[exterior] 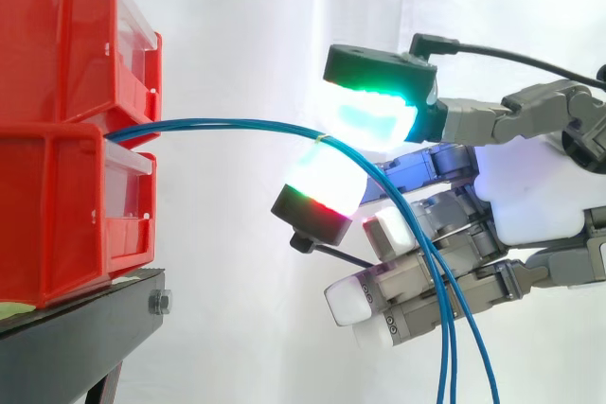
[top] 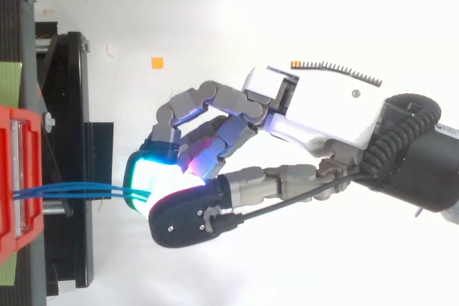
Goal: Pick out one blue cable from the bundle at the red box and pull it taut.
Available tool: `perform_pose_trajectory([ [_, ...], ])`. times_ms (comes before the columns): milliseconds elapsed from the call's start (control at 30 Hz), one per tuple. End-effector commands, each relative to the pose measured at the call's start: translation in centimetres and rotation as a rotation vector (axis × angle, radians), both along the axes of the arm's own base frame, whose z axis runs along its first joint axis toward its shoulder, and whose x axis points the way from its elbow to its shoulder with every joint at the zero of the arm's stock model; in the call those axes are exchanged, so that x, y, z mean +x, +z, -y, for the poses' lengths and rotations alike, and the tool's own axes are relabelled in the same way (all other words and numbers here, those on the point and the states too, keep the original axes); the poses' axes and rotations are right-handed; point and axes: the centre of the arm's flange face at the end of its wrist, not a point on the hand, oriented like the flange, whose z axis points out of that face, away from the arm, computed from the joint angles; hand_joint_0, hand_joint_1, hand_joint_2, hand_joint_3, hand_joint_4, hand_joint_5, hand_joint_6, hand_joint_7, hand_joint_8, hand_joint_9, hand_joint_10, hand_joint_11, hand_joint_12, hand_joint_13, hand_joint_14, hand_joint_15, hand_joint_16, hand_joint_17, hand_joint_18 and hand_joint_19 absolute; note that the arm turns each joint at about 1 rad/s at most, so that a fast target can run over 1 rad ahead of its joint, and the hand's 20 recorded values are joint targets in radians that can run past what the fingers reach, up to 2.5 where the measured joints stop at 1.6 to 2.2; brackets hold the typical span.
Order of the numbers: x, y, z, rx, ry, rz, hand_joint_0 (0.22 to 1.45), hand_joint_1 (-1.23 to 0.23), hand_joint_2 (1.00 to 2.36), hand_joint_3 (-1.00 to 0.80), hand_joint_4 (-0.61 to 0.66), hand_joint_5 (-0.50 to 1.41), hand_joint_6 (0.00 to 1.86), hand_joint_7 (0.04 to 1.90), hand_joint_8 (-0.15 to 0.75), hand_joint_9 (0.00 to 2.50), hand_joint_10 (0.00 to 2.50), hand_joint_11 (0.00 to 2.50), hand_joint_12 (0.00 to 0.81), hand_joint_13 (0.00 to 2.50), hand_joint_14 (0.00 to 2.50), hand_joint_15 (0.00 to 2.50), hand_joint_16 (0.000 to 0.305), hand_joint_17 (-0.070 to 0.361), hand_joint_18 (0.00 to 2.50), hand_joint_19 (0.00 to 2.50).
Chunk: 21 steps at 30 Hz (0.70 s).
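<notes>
The hand [exterior: 530, 186] pinches the blue cables [exterior: 227, 122] between two glowing pads [exterior: 331, 182] — the strands arch out from between the stacked red bins [exterior: 57, 205], then droop below.

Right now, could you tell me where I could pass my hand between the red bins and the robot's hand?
Open gaps lie above and below the blue cables, between the red bins and the hand; the lower one ends at the black stand. It is crowded where the fingertips pinch the cables and under the hand, where they hang.
</notes>
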Motion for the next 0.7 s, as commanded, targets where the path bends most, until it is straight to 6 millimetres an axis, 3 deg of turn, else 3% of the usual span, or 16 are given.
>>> perform_pose_trajectory([
  [0, 0.04, 0.00, -0.01, 0.000, 0.000, 0.001, 0.61, -0.70, 1.01, -0.40, 0.06, -0.14, 0.91, 0.96, 0.299, 1.13, 0.02, 0.67, 0.180, 0.90, 0.01, 0.41, 0.017, 0.038, 0.47, 0.49],
  [133, 0.03, 0.11, -0.02, 0.001, 0.001, 0.002, 0.58, -0.64, 1.00, -0.50, 0.09, -0.14, 0.91, 0.92, 0.295, 1.14, 0.02, 0.67, 0.183, 0.90, 0.01, 0.41, 0.017, 0.039, 0.46, 0.49],
  [333, 0.03, 0.11, -0.02, 0.001, 0.001, 0.002, 0.52, -0.55, 1.00, -0.50, 0.11, -0.14, 0.89, 0.91, 0.306, 1.13, 0.02, 0.66, 0.197, 0.89, 0.01, 0.40, 0.020, 0.044, 0.45, 0.48],
  [467, 0.04, 0.00, -0.01, 0.000, 0.000, 0.001, 0.51, -0.63, 1.00, -0.50, 0.12, -0.14, 0.89, 0.91, 0.309, 1.14, 0.02, 0.66, 0.199, 0.89, 0.01, 0.40, 0.020, 0.046, 0.46, 0.47],
  [667, 0.03, 0.11, 0.00, 0.000, 0.000, 0.002, 0.66, -0.85, 1.00, -0.50, 0.05, -0.15, 0.91, 0.98, 0.279, 1.12, 0.02, 0.68, 0.189, 0.89, 0.01, 0.40, 0.020, 0.044, 0.48, 0.46],
])
